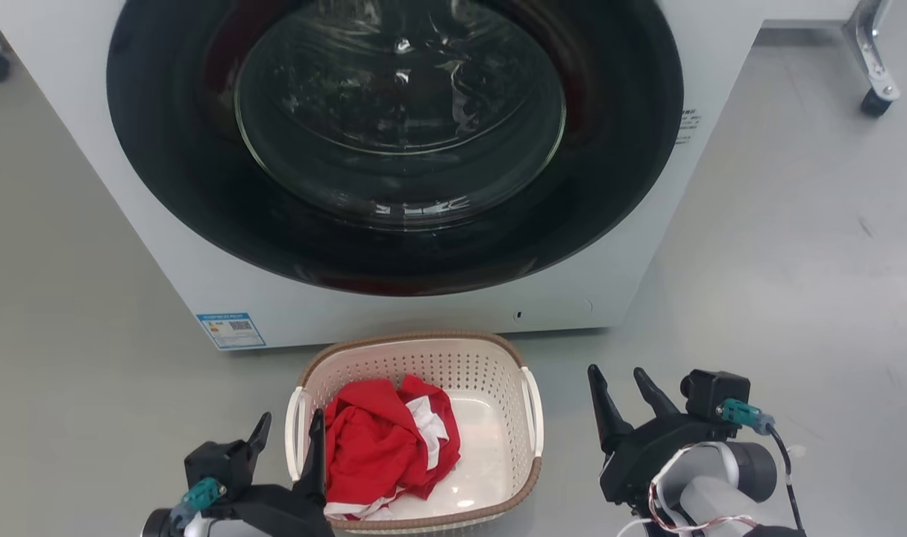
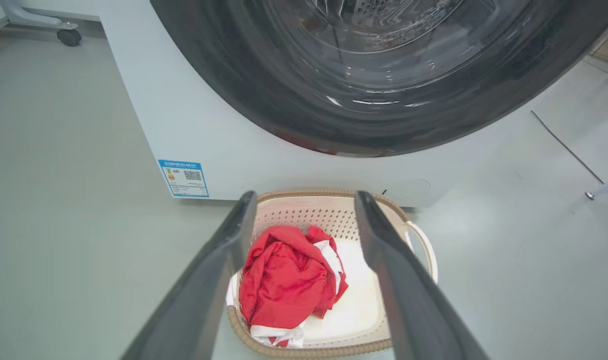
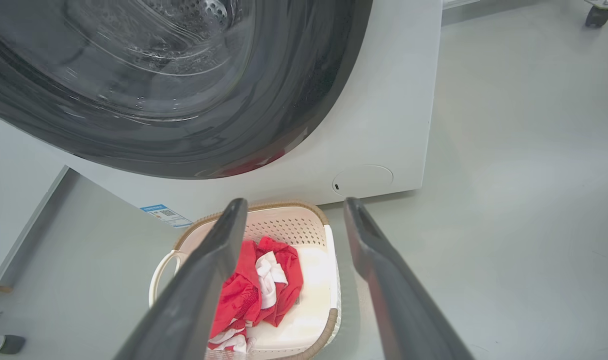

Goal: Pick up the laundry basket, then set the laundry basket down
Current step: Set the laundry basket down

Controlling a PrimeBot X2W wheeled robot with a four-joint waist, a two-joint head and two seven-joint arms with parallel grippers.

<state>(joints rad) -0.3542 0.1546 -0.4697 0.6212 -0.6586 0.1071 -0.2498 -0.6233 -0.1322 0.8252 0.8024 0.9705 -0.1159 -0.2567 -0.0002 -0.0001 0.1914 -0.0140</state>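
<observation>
Basket: the laundry basket (image 1: 438,365) stands on the grey floor (image 1: 796,261), just in front of the washing machine (image 1: 632,246) and below its closed round door.
Contents: a crumpled red and white cloth (image 1: 371,440) lies in the basket's left half; the right half of the bottom is bare.
Left gripper: the left gripper (image 1: 290,423) has its fingers spread wide and holds nothing. In the head view the basket's left handle (image 1: 293,436) shows between the two fingers, one finger outside the basket and the other over its left wall. Whether either finger touches the basket cannot be told.
Right gripper: the right gripper (image 1: 616,377) is also spread, with nothing between its fingers. It is over bare floor to the right of the basket, apart from the right handle (image 1: 532,410).
Sticker: a blue label (image 1: 231,330) sits at the machine's lower left corner.
</observation>
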